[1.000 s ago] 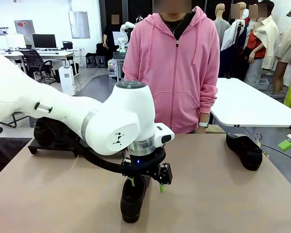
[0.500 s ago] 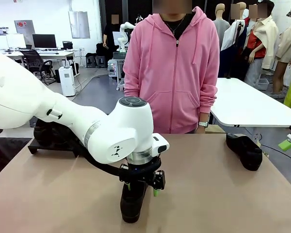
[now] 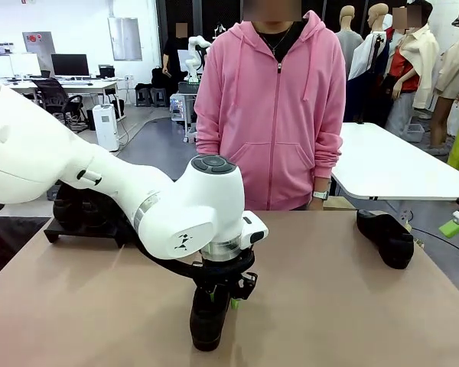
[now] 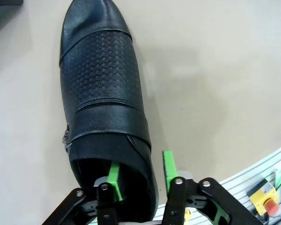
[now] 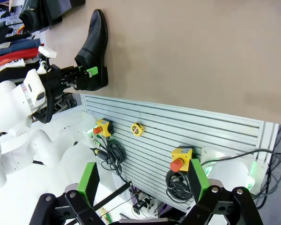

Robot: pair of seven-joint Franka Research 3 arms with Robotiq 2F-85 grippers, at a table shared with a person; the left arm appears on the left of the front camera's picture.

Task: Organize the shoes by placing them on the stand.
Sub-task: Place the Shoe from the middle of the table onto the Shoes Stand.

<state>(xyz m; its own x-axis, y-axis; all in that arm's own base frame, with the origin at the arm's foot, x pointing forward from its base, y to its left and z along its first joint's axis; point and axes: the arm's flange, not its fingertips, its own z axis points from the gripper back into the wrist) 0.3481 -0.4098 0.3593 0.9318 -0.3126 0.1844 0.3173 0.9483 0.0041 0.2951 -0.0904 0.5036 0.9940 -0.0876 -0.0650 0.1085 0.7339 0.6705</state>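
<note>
Front view: left gripper (image 3: 220, 300) sits low on the near shoe (image 3: 208, 325) at mid-table, stand (image 3: 53, 229) well apart, far left; left wrist view: jaws narrow astride the heel wall, whether they pinch I cannot tell; glossy leather could slip on lifting; right wrist view: right gripper (image 5: 143, 171) wide, empty.

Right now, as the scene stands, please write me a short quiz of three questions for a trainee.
1. True or false: one of the left fingers is inside the heel opening of the near shoe.
2. The second shoe on the table lies at: A) the near left, B) the far right, C) the middle.
3. Fill in: the right fingers hold ____.
Key: 1 true; 2 B; 3 nothing.
</note>
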